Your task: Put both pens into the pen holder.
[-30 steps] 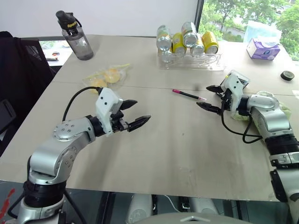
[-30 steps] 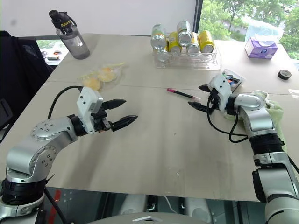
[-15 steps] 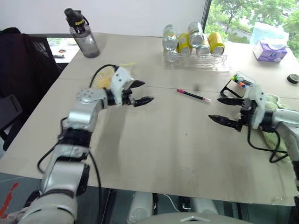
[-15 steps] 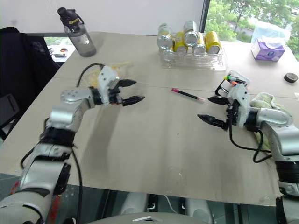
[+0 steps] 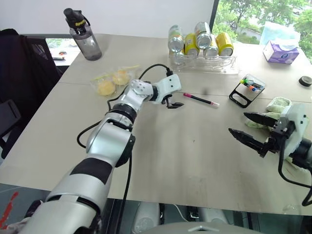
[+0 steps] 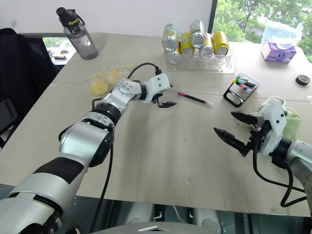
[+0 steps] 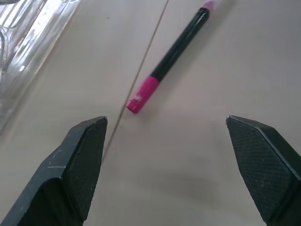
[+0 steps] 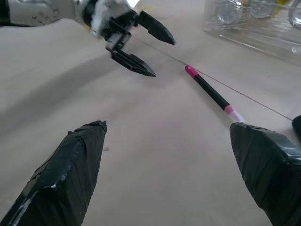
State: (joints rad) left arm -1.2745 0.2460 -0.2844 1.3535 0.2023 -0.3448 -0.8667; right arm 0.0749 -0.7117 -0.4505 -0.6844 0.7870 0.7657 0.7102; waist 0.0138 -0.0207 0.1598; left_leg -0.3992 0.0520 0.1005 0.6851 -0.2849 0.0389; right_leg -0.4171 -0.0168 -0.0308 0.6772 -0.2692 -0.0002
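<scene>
A slim black pen with pink ends (image 5: 201, 100) lies flat on the beige table (image 5: 185, 156), a little in front of the can rack. My left gripper (image 5: 174, 101) hovers open just left of the pen's pink end (image 7: 141, 94), tilted down toward it, with nothing between its fingers (image 7: 84, 160). To the pen's right stands the pen holder (image 5: 247, 90), a small clear box with a black looped frame and colourful marker tips. My right gripper (image 5: 238, 123) is open and empty near the right front of the table, well short of the holder. The right wrist view shows the left gripper (image 8: 162, 58) beside the pen (image 8: 211, 93).
A clear rack of drink cans (image 5: 202, 63) stands behind the pen. A grey water bottle (image 5: 83, 36) is at the back left and a bag of yellow pieces (image 5: 109, 83) left of my left arm. A tissue box (image 5: 280, 51), black cap (image 5: 305, 81) and pale cloth (image 5: 275, 105) sit right.
My left arm has stretched forward and to the right, bringing its open gripper up beside the pen. My right gripper has drawn back from the holder toward the table's front. The head views have shifted.
</scene>
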